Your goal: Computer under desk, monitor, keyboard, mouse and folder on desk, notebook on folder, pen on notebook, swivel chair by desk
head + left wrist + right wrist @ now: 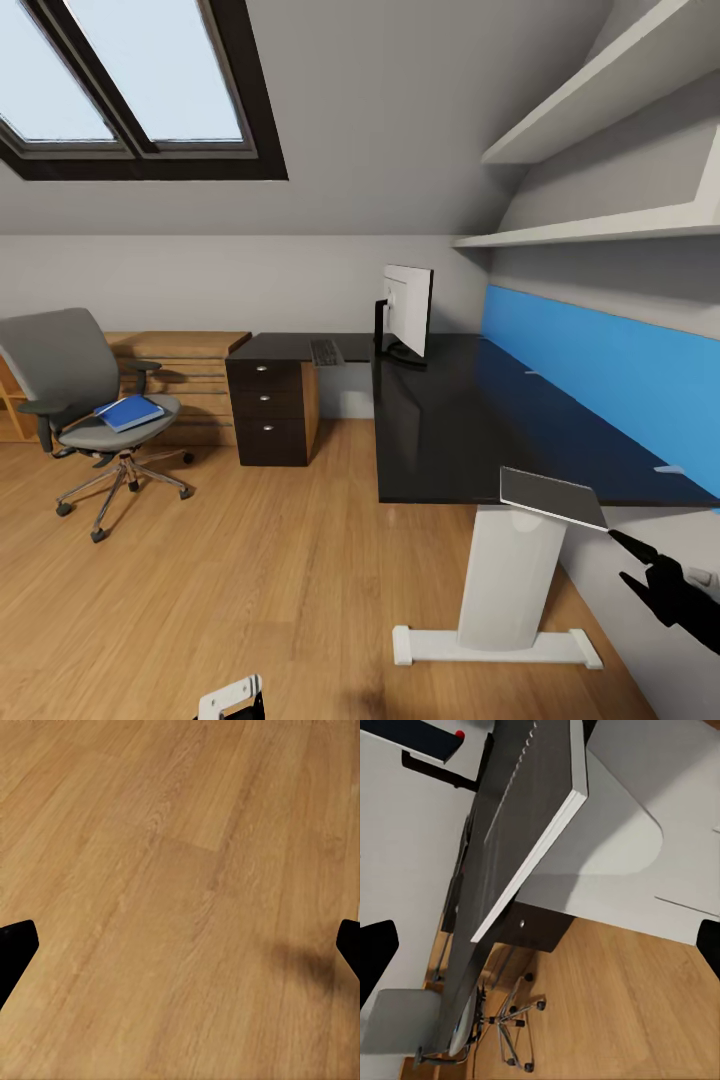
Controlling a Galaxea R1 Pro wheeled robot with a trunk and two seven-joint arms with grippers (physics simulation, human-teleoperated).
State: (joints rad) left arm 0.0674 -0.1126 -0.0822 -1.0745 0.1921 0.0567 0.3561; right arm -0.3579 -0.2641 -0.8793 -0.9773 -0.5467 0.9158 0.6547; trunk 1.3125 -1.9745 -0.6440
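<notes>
Two arms are under review. The right jaws (612, 530) stand wide open, empty, near one corner of the notebook (553, 497), a thin dark grey pad with a glossy cover and a pale page edge, lying on the table and jutting over its near edge. The left jaws (180, 945) stand wide apart, empty, above the light wood floor (180, 870). We judge the chief risk to be the corner hold: the stiff, slick cover may pivot or slip out during travel. A second risk is order, since the folder (130, 411), bright blue, flat and white-edged, lies on the grey upholstered seat of the swivel chair (75, 385), well apart from the table; the notebook now lies on the table without its base. The chair rides on castors beneath a chrome star base and may roll when the folder is drawn off. The glossy black table top offers little friction, so items laid there may slide. The monitor (408, 312) and the keyboard (326, 352) stand on the table's far part.
</notes>
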